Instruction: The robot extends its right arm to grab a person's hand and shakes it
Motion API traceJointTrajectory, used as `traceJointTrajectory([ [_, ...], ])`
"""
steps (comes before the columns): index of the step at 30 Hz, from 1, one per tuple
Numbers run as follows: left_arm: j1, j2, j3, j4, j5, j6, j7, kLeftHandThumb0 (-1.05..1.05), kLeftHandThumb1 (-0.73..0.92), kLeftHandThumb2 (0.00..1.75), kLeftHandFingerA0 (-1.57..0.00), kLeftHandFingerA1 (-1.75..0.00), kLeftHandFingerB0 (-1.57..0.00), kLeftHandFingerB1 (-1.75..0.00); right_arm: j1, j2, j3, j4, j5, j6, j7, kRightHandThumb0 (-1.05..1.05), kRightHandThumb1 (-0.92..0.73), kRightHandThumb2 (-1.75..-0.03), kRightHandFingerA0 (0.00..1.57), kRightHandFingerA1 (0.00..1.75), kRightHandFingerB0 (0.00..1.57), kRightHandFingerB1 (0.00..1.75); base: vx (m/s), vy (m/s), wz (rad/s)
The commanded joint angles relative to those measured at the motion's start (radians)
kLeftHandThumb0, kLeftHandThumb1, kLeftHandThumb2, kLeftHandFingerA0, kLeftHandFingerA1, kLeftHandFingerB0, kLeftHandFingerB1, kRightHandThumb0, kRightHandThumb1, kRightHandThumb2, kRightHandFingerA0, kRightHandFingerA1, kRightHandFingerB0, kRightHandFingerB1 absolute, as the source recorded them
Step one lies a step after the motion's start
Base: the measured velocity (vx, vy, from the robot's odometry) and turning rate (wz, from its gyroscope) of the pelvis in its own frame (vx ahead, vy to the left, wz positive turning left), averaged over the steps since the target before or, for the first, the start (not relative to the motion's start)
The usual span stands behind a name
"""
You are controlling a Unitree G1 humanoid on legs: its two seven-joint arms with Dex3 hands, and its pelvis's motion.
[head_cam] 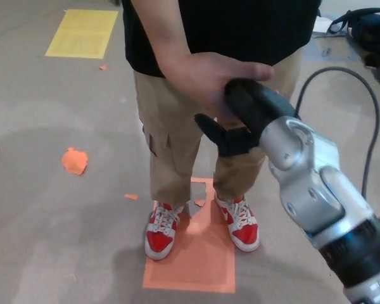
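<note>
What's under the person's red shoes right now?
The red shoes stand partly on an orange floor patch, partly on grey floor. What the soles cover cannot be seen.

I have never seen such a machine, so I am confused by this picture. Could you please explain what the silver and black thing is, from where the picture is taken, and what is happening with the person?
The picture comes from a camera on a humanoid robot's head, looking down. The silver arm entering from the right is the robot's own right arm, and it ends in a black right hand with thick fingers. A person stands facing the robot. The person's hand is clasped with the robot's hand: this is a handshake. On the floor you see the person's red and white shoes, standing at an orange floor patch, and a yellow rectangle further back. The robot's left hand does not show.
</note>
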Motion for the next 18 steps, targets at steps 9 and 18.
traceJointTrajectory([
  [9,0.000,0.020,0.011,0.003,-0.003,0.003,0.000,-0.66,0.92,0.68,-0.33,-0.33,-0.26,-0.31,-0.036,-0.001,-0.042,0.207,-0.004,-0.144,-0.227,-0.31,-0.77,-0.64,0.76,1.24,0.45,0.38,0.00,0.000,0.00],
  [18,0.010,0.022,-0.012,0.005,0.018,-0.012,0.020,-0.67,0.92,0.69,-0.35,-0.34,-0.26,-0.31,0.068,-0.033,-0.067,-0.119,-0.023,-0.166,-0.236,-0.23,-0.70,-0.62,0.78,1.33,0.50,0.41,0.00,0.000,0.00],
])
